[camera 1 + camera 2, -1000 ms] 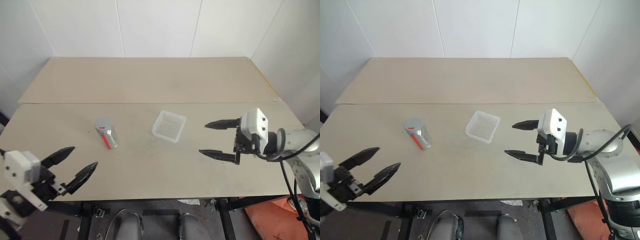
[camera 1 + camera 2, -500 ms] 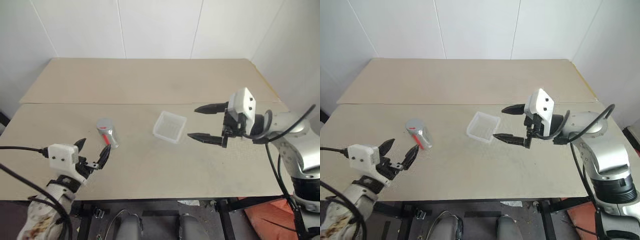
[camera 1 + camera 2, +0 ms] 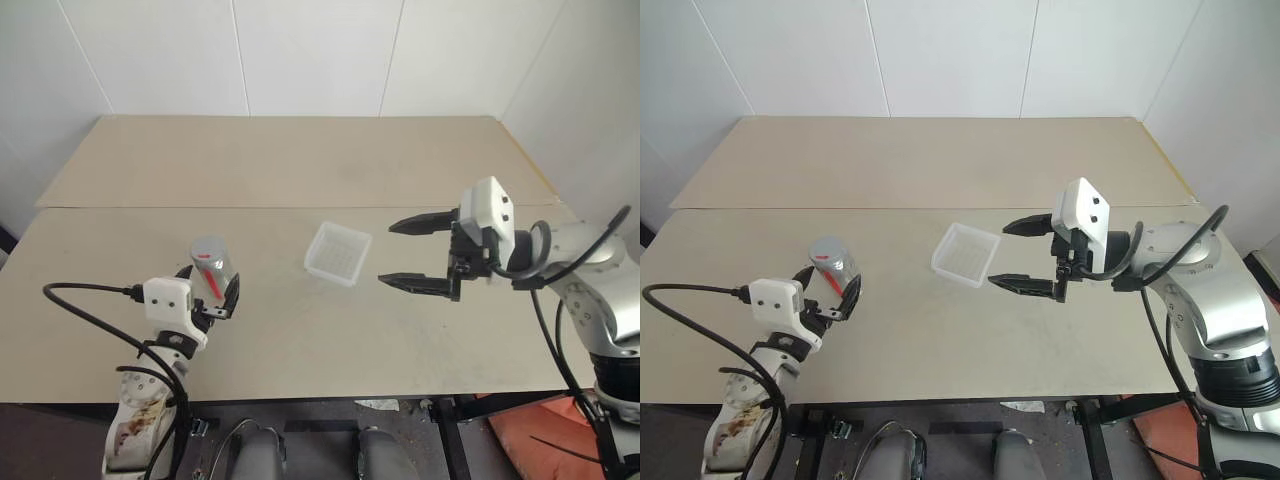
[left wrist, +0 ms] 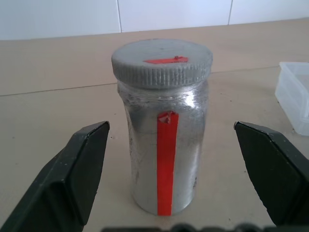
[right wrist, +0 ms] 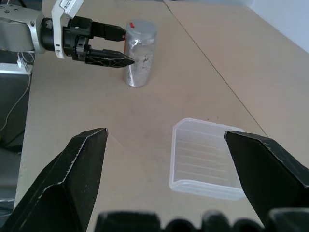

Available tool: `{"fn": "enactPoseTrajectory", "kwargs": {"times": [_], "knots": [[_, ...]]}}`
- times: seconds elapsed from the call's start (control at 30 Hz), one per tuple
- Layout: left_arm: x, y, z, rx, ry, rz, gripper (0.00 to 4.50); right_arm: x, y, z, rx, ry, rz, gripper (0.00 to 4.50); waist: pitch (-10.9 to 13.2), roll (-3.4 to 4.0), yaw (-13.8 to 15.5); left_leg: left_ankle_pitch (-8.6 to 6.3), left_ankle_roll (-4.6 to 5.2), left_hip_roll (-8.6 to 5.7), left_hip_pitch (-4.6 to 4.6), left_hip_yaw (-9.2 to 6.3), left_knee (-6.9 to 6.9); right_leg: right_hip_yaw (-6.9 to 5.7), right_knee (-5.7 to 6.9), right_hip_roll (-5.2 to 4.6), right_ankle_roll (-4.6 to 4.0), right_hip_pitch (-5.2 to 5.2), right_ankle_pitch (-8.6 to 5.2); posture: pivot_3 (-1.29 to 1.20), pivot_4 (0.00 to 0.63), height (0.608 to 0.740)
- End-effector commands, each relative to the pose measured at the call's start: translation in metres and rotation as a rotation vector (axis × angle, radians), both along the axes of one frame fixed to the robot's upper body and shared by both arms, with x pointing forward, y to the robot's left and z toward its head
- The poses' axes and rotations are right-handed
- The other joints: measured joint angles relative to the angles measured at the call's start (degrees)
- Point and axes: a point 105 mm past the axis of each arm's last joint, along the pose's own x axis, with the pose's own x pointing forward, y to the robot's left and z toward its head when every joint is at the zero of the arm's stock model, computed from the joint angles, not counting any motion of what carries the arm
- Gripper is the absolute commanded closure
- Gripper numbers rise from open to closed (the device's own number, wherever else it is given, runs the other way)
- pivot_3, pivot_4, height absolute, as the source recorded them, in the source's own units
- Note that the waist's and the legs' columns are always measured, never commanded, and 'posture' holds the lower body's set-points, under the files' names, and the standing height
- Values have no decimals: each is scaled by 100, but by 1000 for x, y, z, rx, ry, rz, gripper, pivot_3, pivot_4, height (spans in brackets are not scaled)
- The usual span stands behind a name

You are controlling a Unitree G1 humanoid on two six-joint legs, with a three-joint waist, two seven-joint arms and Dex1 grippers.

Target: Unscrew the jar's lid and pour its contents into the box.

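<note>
- jar [image 4: 164, 145] stands upright on the counter [image 3: 300, 160], lid [image 4: 161, 62] on, right between the wide-open left gripper [image 3: 212, 289] fingers, not touching
- right gripper [image 3: 418, 256] open too, just beside the box [image 3: 338, 253]

A pale beige, matte board surface [image 3: 300, 160], seamed across its middle, runs back to plain white panelled walls [image 3: 310, 50]; dark floor [image 3: 320, 415] shows beneath its near edge.

The jar [image 4: 163, 140] has silvery, glaring walls, so the contents inside cannot be made out. In the left wrist view the box [image 4: 294, 96] is cut off by the edge, only a corner showing.
</note>
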Motion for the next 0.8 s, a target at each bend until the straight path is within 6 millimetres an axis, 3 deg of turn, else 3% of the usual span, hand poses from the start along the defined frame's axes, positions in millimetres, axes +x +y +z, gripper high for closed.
{"fn": "enactPoseTrajectory", "kwargs": {"times": [0.03,0.77,0.8], "knots": [[3,-7,7,13,-46,1,10,-7,-1,12,-3,-47,11,0,0,0,0,0,0,0,0,0,0,0,0,0,0,0,0,0,150,740],[31,-13,9,63,-102,101,10,-10,0,12,-8,-61,21,0,1,-1,2,0,0,0,-2,-2,0,-1,-1,0,2,0,1,0,150,740],[32,-13,10,62,-106,101,192,-10,0,12,-9,-62,21,0,1,-1,2,0,0,-1,-2,-2,0,-1,-1,0,3,0,1,0,150,740]]}}
